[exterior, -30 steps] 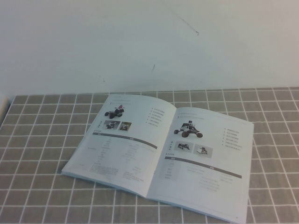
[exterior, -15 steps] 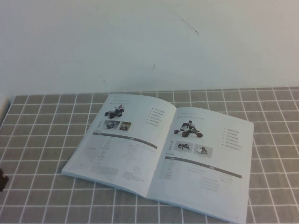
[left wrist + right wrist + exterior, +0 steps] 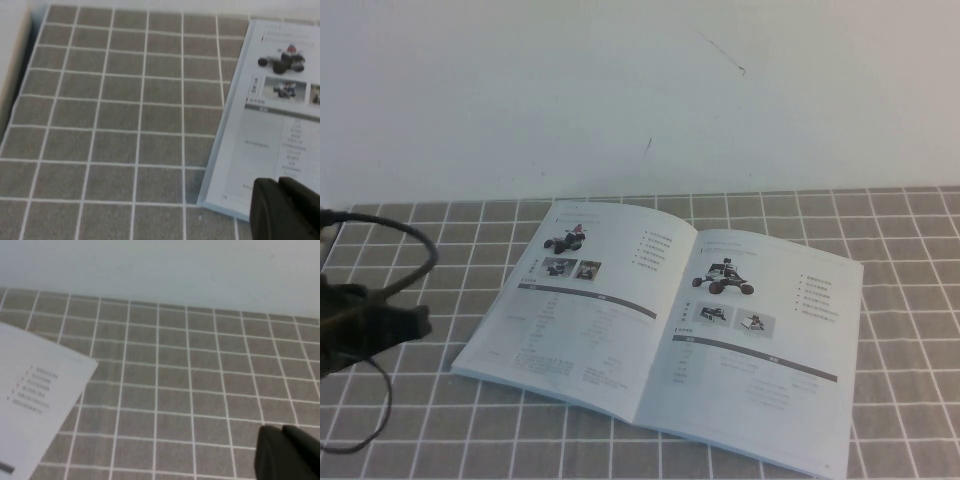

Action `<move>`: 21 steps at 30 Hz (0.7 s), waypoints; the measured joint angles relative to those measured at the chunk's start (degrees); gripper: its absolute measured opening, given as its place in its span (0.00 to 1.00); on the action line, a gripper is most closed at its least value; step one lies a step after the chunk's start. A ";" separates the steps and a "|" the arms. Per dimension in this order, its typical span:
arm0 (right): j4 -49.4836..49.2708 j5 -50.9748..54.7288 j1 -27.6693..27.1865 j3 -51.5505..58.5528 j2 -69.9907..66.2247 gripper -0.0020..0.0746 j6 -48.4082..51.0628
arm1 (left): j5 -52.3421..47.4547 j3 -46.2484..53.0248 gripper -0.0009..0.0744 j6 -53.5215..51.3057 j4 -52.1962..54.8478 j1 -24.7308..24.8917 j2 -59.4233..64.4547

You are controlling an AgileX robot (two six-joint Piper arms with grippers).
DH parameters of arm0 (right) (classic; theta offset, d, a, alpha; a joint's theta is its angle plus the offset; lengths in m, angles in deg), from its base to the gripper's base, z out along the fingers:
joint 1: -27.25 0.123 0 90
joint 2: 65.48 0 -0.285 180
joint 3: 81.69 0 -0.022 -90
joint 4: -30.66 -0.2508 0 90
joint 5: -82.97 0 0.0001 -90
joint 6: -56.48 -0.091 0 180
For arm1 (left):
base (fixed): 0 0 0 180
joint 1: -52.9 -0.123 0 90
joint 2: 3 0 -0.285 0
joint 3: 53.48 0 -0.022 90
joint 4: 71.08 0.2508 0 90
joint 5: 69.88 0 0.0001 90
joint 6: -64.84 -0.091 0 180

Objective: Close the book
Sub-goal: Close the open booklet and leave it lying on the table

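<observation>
Plainly, the book (image 3: 665, 340) is lying open mid-frame on the checked cloth (image 3: 920, 222).
Left gripper (image 3: 415, 323) is hovering at the left edge near it; right gripper (image 3: 287, 452) is hanging over cloth beside a page; open or shut, I cannot tell.

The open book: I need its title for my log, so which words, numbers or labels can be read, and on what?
Book, left page: print and table rows too blurred to read.
Book, right page: headings and bullet lines too blurred to read.
Checked cloth: no text.
Left gripper, beside the book's left edge: no markings seen.
Right gripper, above the cloth past the right page: no markings seen.
</observation>
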 joint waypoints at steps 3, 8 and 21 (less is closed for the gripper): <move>-8.57 6.00 0.00 -4.23 -4.21 0.02 13.22 | -2.72 -3.13 0.01 -0.88 0.00 1.92 6.11; -24.76 16.65 0.00 -10.39 -13.35 0.02 28.10 | -7.10 -8.63 0.01 -5.59 -3.61 2.94 14.14; -42.81 13.85 10.82 -19.67 -42.66 0.02 45.33 | -16.78 -21.16 0.01 -57.42 -55.62 2.98 26.76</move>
